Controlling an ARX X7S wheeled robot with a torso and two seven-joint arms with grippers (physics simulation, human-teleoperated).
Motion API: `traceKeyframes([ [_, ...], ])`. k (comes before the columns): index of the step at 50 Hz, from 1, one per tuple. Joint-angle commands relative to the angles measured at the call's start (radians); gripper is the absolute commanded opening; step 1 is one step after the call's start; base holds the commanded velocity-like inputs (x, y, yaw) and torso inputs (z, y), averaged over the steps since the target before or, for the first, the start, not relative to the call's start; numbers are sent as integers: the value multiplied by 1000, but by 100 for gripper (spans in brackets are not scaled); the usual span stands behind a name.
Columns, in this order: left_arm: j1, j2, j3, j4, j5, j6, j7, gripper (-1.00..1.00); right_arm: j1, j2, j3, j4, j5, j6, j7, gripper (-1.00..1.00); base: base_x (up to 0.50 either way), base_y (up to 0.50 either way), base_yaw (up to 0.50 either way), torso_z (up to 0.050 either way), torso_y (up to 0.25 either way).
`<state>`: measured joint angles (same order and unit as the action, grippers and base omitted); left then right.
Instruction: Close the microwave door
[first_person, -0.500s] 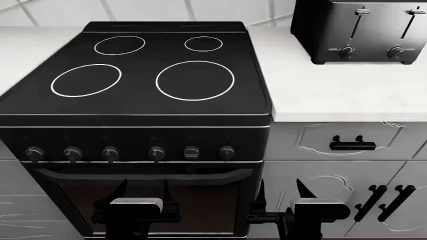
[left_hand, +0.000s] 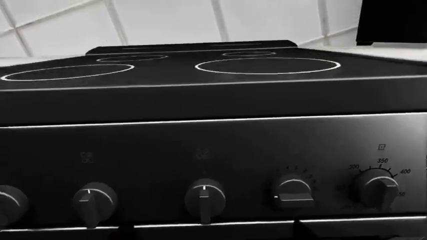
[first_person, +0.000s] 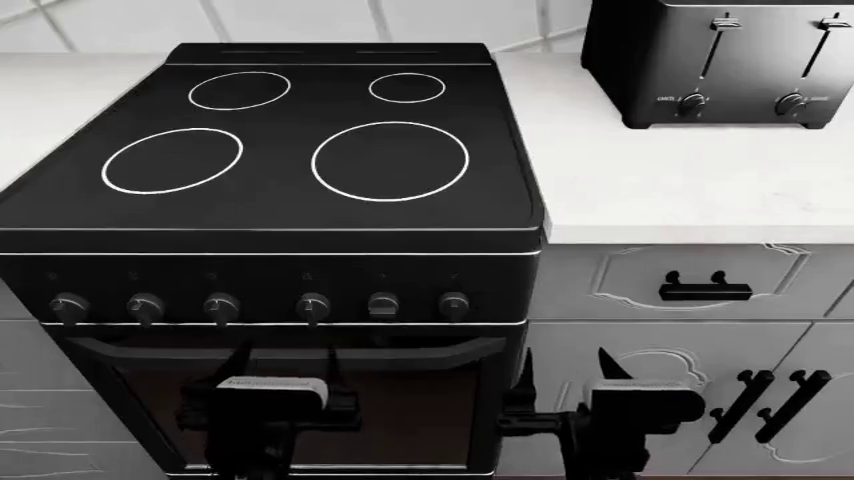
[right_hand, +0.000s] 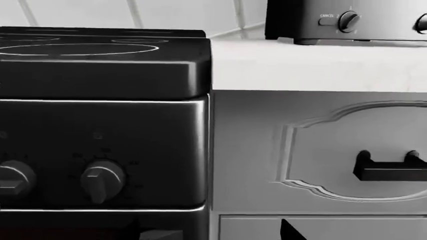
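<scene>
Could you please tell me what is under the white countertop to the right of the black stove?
Under the white countertop sits a pale carved drawer with a black handle, then cabinet doors with black handles. Their contents are hidden; the right hand covers part.

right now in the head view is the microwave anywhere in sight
No, the head view shows only the black stove, a toaster on the white counter, and cabinet drawers.

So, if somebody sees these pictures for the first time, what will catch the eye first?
Most likely the black stove, which fills the left and centre of the head view, with four white burner rings on top and a row of knobs along its front. Next, the dark toaster at the back right of the white countertop. No microwave is in view.
</scene>
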<state>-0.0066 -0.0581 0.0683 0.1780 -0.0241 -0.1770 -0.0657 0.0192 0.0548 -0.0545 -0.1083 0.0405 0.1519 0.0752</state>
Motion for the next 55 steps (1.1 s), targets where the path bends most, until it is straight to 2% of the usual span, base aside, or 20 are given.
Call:
traceKeyframes([
  [1,-72,-27,17,332,-8,-347,-30,100,60,52,1,-323,32,339,35,100,0,0,0,0,0],
  [3,-159,-35,20,465,-15,-526,-28,100,102,70,2,-406,32,434,36,100,0,0,0,0,0],
  [10,-451,-44,-6,694,-61,-971,-10,100,331,110,40,-635,83,798,22,100,0,0,0,0,0],
  [16,-846,-34,-83,830,-118,-1386,31,100,650,142,77,-759,132,1133,3,100,0,0,0,0,0],
  [18,-931,-57,-123,801,-214,-1393,-16,100,748,147,92,-771,145,1205,-5,100,0,0,0,0,0],
  [19,-974,-85,-156,782,-326,-1394,-87,100,792,150,99,-771,148,1229,-8,100,0,0,0,0,0],
  [22,-1108,-195,-289,713,-776,-1393,-442,100,933,161,135,-777,164,1306,-26,100,0,0,0,0,0],
  [24,-1162,-237,-333,682,-1033,-1391,-575,100,1019,171,155,-784,175,1352,-38,100,0,0,0,0,0],
  [25,-1182,-253,-340,673,-1076,-1389,-602,100,1064,177,167,-793,184,1381,-48,100,0,0,0,0,0],
  [32,-1352,-340,-428,607,-1232,-1382,-704,100,1253,254,199,-841,240,1399,-84,100,0,0,0,0,0],
  [36,-1471,-403,-472,584,-1391,-1367,-776,100,1362,281,272,-856,392,1418,-22,100,0,0,0,0,0],
  [42,-1490,-432,-464,575,-1436,-1338,-807,100,1392,330,334,-833,651,1416,156,100,0,0,0,0,0],
  [55,-1532,-476,-446,551,-1512,-1300,-876,100,1415,379,344,-818,779,1380,245,100,0,38,0,0,0],
])
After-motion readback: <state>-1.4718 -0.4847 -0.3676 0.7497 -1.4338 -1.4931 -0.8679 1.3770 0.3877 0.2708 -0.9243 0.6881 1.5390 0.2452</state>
